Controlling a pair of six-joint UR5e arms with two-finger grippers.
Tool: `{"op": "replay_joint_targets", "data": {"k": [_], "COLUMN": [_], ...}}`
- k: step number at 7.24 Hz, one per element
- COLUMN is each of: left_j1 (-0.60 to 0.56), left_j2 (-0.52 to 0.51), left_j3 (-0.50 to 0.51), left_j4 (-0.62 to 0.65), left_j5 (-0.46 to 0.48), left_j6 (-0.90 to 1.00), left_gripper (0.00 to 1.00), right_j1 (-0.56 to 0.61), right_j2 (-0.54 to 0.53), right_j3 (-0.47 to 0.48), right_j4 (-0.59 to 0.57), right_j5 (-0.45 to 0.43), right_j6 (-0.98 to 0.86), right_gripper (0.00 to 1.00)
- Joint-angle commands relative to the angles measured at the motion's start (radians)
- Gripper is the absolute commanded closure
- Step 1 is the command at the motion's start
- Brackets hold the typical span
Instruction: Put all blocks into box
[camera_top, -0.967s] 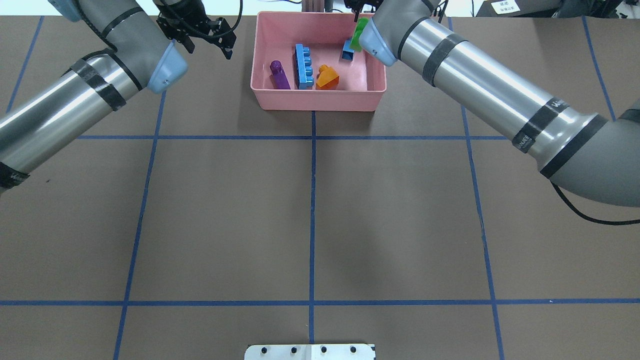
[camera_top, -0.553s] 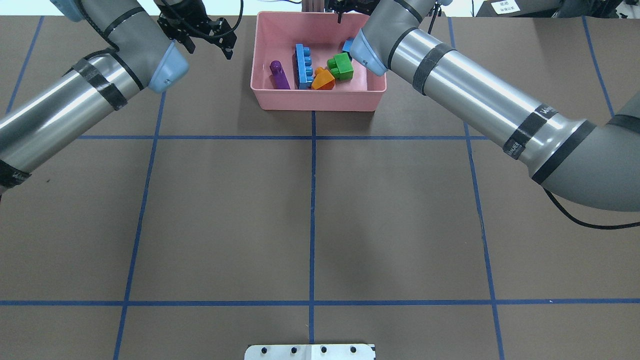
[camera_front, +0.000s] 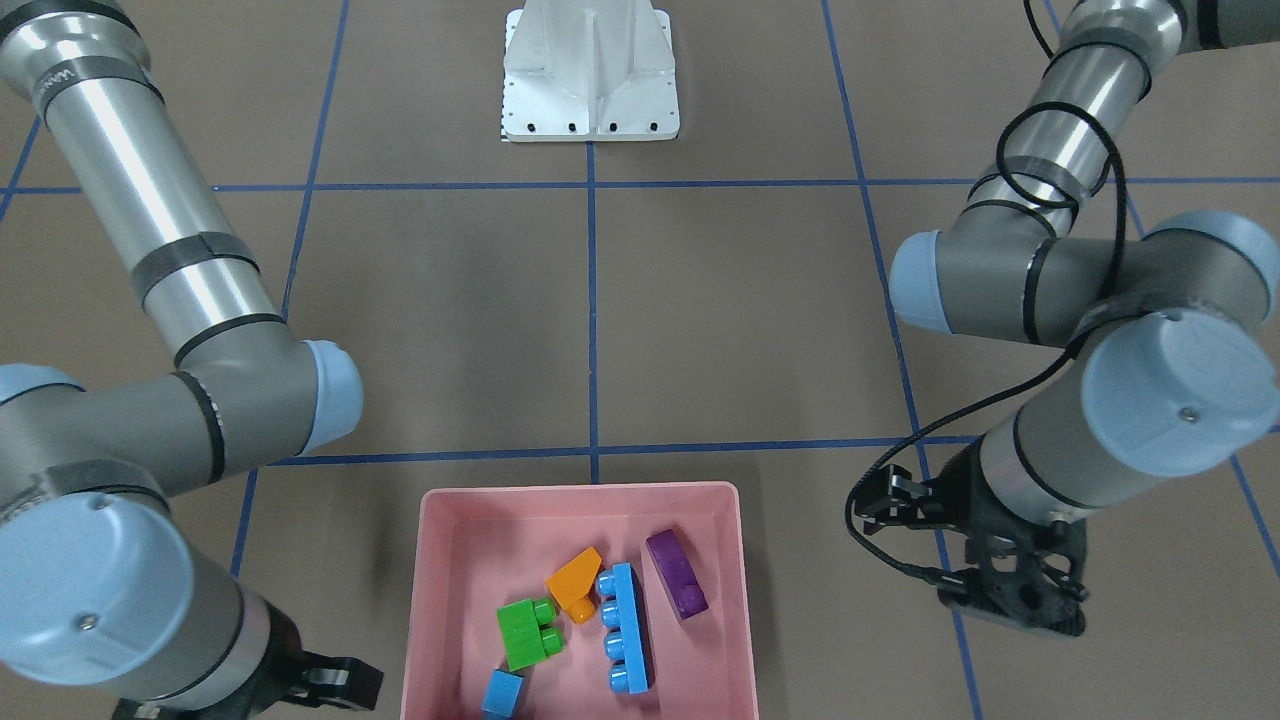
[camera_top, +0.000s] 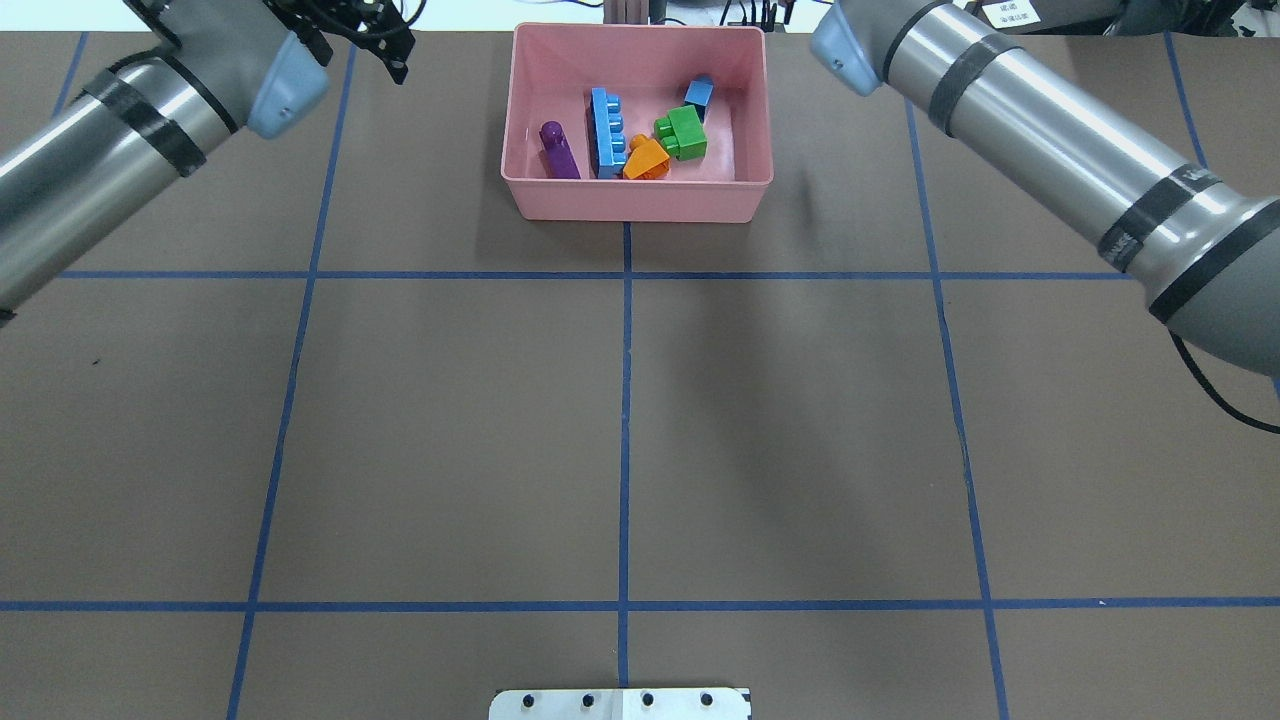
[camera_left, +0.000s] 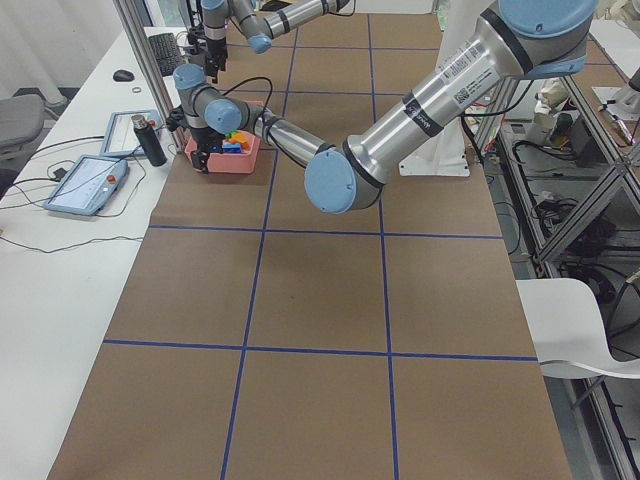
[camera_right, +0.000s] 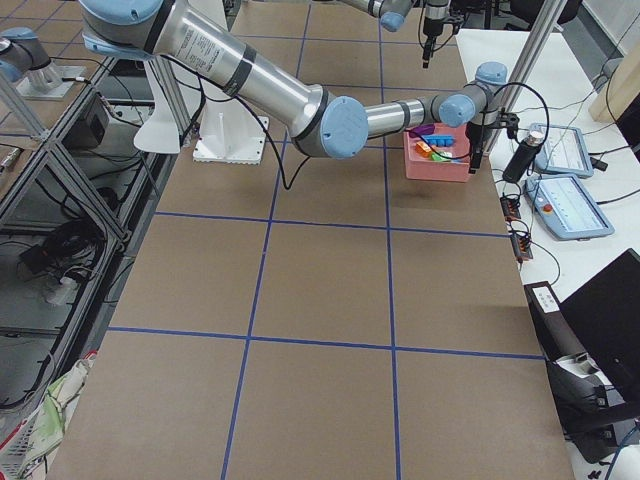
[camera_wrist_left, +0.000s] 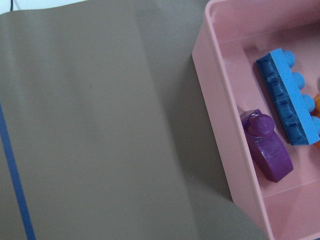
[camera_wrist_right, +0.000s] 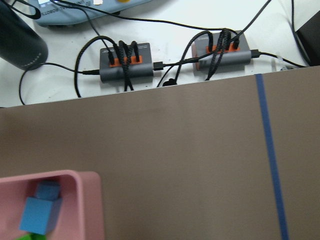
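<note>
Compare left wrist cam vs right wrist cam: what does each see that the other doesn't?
Left wrist only: the purple brick and the long blue brick, lying side by side inside the box.
Right wrist only: the small blue brick in a box corner, plus two cable hubs and a dark cylinder beyond the table edge.
Both: pink box wall, brown table, and a blue tape line.
</note>
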Motion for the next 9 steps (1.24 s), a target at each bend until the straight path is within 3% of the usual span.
{"op": "replay_joint_targets", "data": {"k": [1, 2, 3, 4, 5, 9], "left_j1": [-0.151, -0.220, -0.256, -0.265, -0.279, -0.336], "left_j2": [0.050, 0.106, 0.256, 0.465, 0.536, 0.715], "left_j3": [-0.026, -0.049, -0.145, -0.305, -0.351, -0.399], "left_j4": [0.164, 0.213, 0.206, 0.198, 0.185, 0.195], "left_j5": [-0.004, -0.004, -0.003, 0.003, -0.007, -0.009], "left_j6": [0.330, 0.465, 0.544, 0.544, 0.541, 0.544], "left_gripper": [0.00, 0.00, 0.00, 0.00, 0.00, 0.00], "right_j1": [0.095, 0.149, 0.201, 0.247, 0.296, 0.414], "right_j2": [-0.254, -0.426, -0.586, -0.751, -0.893, -1.289], "right_j3": [0.322, 0.541, 0.747, 0.918, 1.012, 1.171], "right_j4": [-0.162, -0.268, -0.372, -0.438, -0.441, -0.421], "right_j5": [0.059, 0.095, 0.098, 0.098, 0.107, 0.123], "right_j6": [-0.197, -0.337, -0.459, -0.584, -0.644, -0.816], "right_gripper": [0.00, 0.00, 0.00, 0.00, 0.00, 0.00]}}
